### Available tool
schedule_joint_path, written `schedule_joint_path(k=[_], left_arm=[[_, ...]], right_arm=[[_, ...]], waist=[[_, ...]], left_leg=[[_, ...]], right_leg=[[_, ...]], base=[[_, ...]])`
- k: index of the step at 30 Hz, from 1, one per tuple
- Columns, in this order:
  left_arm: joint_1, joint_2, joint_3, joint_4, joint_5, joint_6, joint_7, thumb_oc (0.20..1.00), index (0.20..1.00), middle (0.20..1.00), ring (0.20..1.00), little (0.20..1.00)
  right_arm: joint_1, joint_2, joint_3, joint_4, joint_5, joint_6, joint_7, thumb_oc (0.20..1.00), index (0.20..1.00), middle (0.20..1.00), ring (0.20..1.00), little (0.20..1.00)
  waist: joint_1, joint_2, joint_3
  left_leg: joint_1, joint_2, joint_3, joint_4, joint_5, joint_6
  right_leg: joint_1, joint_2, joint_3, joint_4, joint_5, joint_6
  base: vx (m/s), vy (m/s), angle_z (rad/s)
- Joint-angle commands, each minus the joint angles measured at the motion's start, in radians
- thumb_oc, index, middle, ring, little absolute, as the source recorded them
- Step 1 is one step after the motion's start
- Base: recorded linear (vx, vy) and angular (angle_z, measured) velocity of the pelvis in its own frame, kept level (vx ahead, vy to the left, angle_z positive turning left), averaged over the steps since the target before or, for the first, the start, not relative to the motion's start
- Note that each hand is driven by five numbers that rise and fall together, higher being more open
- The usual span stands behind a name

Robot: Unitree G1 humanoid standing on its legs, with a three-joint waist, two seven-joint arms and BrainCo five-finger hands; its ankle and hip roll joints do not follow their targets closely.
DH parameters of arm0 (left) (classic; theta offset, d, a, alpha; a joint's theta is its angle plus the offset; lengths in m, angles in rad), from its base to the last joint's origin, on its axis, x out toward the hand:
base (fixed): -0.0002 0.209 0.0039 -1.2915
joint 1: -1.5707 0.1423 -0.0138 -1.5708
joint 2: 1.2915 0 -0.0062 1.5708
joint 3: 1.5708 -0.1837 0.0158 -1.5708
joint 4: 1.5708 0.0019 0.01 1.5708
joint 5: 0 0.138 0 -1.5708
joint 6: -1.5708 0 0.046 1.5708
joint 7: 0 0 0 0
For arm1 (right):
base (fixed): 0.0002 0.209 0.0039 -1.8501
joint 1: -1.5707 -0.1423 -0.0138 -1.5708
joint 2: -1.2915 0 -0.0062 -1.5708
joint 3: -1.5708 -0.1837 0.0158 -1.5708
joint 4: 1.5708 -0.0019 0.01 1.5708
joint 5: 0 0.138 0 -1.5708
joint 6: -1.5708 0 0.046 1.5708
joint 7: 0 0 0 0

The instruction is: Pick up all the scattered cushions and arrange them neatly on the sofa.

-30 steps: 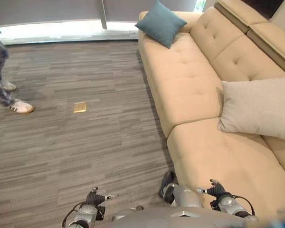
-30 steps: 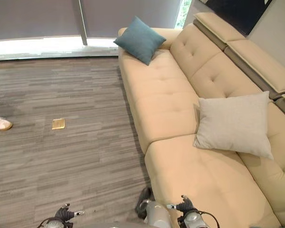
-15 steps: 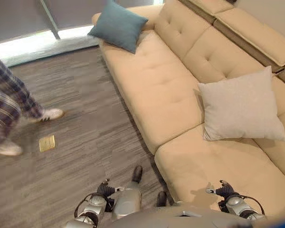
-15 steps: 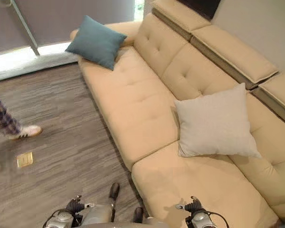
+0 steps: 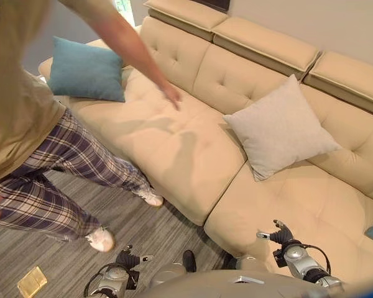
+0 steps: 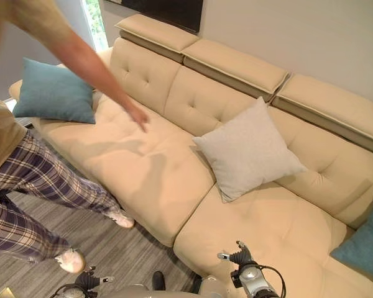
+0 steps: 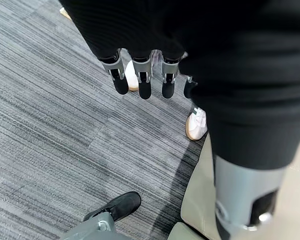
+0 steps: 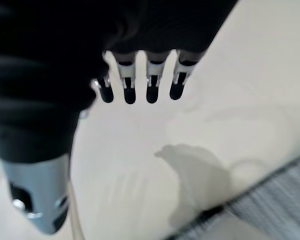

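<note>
Grey plank floor runs up to a long tan sofa (image 5: 193, 143), where three cushions lie: a teal cushion (image 5: 86, 70) at the far end, a beige cushion (image 5: 280, 127) against the backrest, and a second teal cushion (image 6: 363, 245) at the near end. Both the left hand (image 7: 142, 75) and right hand (image 8: 140, 82) hang with fingers straight, holding nothing. A person (image 5: 31, 124) leans across the seat, so I'd wait before reaching, then check the floor for strays.

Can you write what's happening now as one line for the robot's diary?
left hand open, empty | right hand open, empty | blue cushion, beige cushion on sofa | person reaching over sofa
</note>
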Motion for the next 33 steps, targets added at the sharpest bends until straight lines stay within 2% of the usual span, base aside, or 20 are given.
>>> schedule_joint_path(k=[1,2,3,4,5,6,7,9,12,20,33], left_arm=[[-0.038,-0.008,-0.006,-0.03,-0.01,-0.033,0.02,1.0,1.0,1.0,1.0,1.0],[-0.039,-0.02,-0.013,-0.051,-0.031,-0.039,0.027,1.0,1.0,1.0,1.0,1.0],[-0.039,-0.02,-0.013,-0.051,-0.031,-0.039,0.027,1.0,1.0,1.0,1.0,1.0],[-0.036,-0.035,-0.023,-0.074,-0.054,-0.045,0.037,1.0,1.0,1.0,1.0,1.0],[-0.037,-0.039,-0.028,-0.078,-0.06,-0.045,0.038,1.0,1.0,1.0,1.0,1.0],[-0.037,-0.045,-0.032,-0.086,-0.073,-0.048,0.043,1.0,1.0,1.0,1.0,1.0],[-0.042,-0.052,-0.041,-0.1,-0.093,-0.053,0.05,1.0,1.0,1.0,1.0,1.0],[-0.044,-0.06,-0.045,-0.097,-0.084,-0.046,0.049,1.0,1.0,1.0,1.0,1.0],[-0.033,-0.06,-0.052,-0.094,-0.061,-0.042,0.044,1.0,1.0,1.0,1.0,1.0],[-0.016,-0.047,-0.045,-0.08,-0.053,-0.034,0.04,1.0,1.0,1.0,1.0,1.0],[0.002,-0.05,-0.033,-0.024,-0.048,-0.027,0.024,1.0,1.0,1.0,1.0,1.0]], right_arm=[[-0.016,-0.064,-0.019,-0.047,0.049,-0.047,-0.056,1.0,1.0,1.0,1.0,1.0],[-0.016,-0.07,-0.021,-0.08,0.047,-0.049,-0.066,1.0,1.0,1.0,1.0,1.0],[-0.016,-0.07,-0.021,-0.08,0.047,-0.049,-0.066,1.0,1.0,1.0,1.0,1.0],[-0.011,-0.075,-0.032,-0.127,0.043,-0.058,-0.09,1.0,1.0,1.0,1.0,1.0],[-0.011,-0.076,-0.034,-0.133,0.041,-0.057,-0.095,1.0,1.0,1.0,1.0,1.0],[-0.011,-0.076,-0.036,-0.147,0.04,-0.058,-0.105,1.0,1.0,1.0,1.0,1.0],[-0.012,-0.079,-0.036,-0.157,0.035,-0.058,-0.121,1.0,1.0,1.0,1.0,1.0],[0.003,-0.077,-0.035,-0.177,0.024,-0.056,-0.118,1.0,1.0,1.0,1.0,1.0],[0.019,-0.067,-0.033,-0.16,0.021,-0.056,-0.115,1.0,1.0,1.0,1.0,1.0],[0.032,-0.051,-0.027,-0.126,0.03,-0.049,-0.095,1.0,1.0,1.0,1.0,1.0],[0.03,-0.041,-0.015,-0.019,0.033,-0.04,-0.076,1.0,1.0,1.0,1.0,1.0]], waist=[[0.02,-0.043,0.02],[0.019,-0.046,0.023],[0.019,-0.046,0.022],[0.021,-0.042,0.025],[0.022,-0.041,0.026],[0.025,-0.036,0.028],[0.031,-0.02,0.042],[0.024,0.002,0.029],[0.015,0.014,0.005],[0.019,0.01,-0.006],[0.029,0.006,-0.015]], left_leg=[[-0.012,0.047,-0.127,0.211,-0.126,-0.065],[-0.043,0.042,-0.161,0.249,-0.122,-0.075],[-0.043,0.042,-0.161,0.248,-0.121,-0.075],[-0.089,0.04,-0.22,0.213,-0.095,-0.085],[-0.098,0.039,-0.232,0.197,-0.083,-0.088],[-0.12,0.037,-0.256,0.175,-0.059,-0.093],[-0.153,0.041,-0.306,0.128,-0.011,-0.104],[-0.111,0.064,-0.293,0.059,0.011,-0.104],[-0.025,0.07,-0.264,-0.006,0.025,-0.103],[0.056,0.064,-0.221,-0.044,0.008,-0.081],[0.073,0.063,-0.216,-0.057,0.004,-0.079]], right_leg=[[0.148,0.055,0.009,-0.3,0.151,0.011],[0.161,0.061,0.03,-0.318,0.147,0.003],[0.161,0.061,0.029,-0.318,0.147,0.003],[0.172,0.071,0.06,-0.334,0.143,0.004],[0.174,0.073,0.069,-0.335,0.142,0.006],[0.176,0.08,0.083,-0.338,0.14,0.008],[0.182,0.095,0.115,-0.332,0.13,0.006],[0.191,0.104,0.122,-0.335,0.12,0.008],[0.209,0.103,0.134,-0.34,0.118,0.011],[0.237,0.088,0.162,-0.337,0.122,0.027],[0.24,0.072,0.148,-0.341,0.126,0.037]], base=[[0.05,-0.066,0.02],[0.02,-0.034,-0.22],[0.05,-0.014,-0.48],[0.06,0.008,-0.44],[0.08,0.019,-0.39],[0.08,0.069,-0.54],[0.1,0.09,-0.8],[0.12,0.106,-1.0],[0.15,0.129,-0.55],[0.06,0.075,-0.2],[0.0,0.011,-0.02]])
